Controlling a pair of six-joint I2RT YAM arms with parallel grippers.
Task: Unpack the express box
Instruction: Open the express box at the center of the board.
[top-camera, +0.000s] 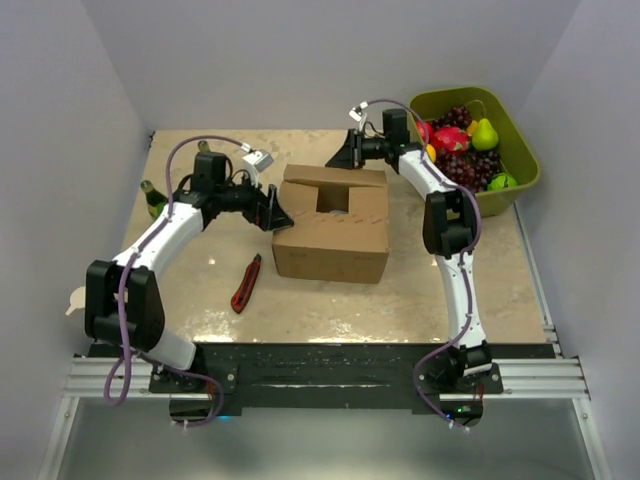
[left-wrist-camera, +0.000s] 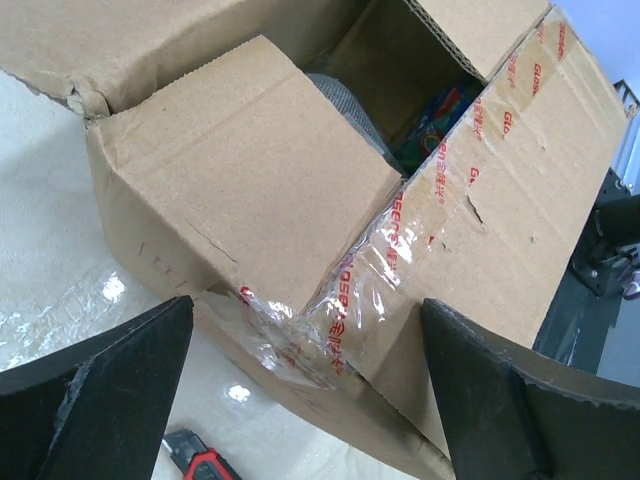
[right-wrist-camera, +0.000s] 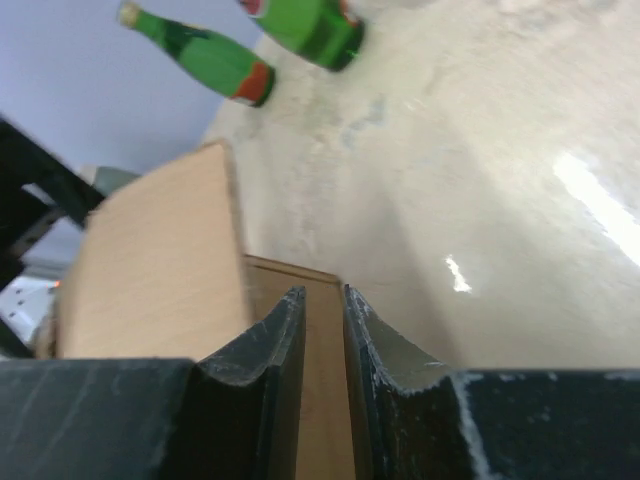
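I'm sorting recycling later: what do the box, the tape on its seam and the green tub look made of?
The express box: brown corrugated cardboard, matte; fluting shows along the cut flap edges. The tape: clear, glossy plastic film with red print, wrinkled and glinting. The green tub: probably moulded plastic, with smooth olive walls and a slight sheen.

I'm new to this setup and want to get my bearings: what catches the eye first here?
The brown express box sits in the centre, its taped flaps partly open, with the left gripper spread wide at its left end and the right gripper at its far flap. Next come the olive-green tub of colourful fruit in the far right corner and the red utility knife lying left of the box.
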